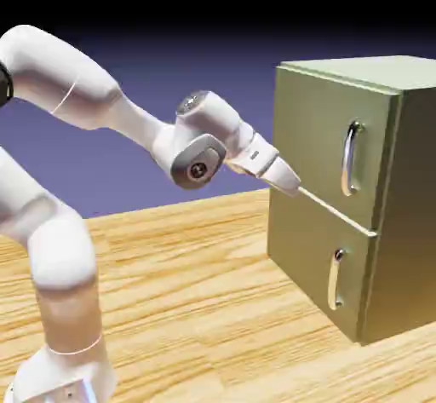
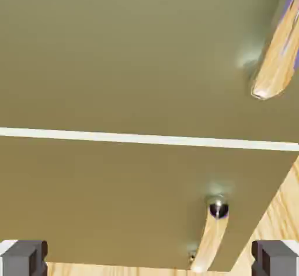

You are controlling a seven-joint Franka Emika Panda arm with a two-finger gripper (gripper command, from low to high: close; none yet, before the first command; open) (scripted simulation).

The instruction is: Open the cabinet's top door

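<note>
In the exterior view the white arm [image 1: 81,76] rises from the lower left, bends over high up, then slopes down toward the exterior view's right, its wrist angled at the front of the cabinet [image 1: 332,197]. The fingers [image 2: 150,258] are spread wide and released; in the hand view one tip shows at each bottom corner, grey and blocky, with nothing between them but the lower door and its handle beyond. The cabinet stands at the exterior view's right, a boxy olive-green body with smooth, satiny faces and crisp edges. Its top door [image 1: 328,141] is a tall flat panel, above a pale, straight strip [image 1: 339,211] that divides it from the shorter lower door [image 1: 311,252]. The upper handle [image 1: 348,158] is a long, polished silver bar, curved at its ends; the lower handle [image 1: 335,279] is shorter, equally glossy, mirroring the warm wood. The worktop [image 1: 187,308] is light yellow wood with wavy grain.
</note>
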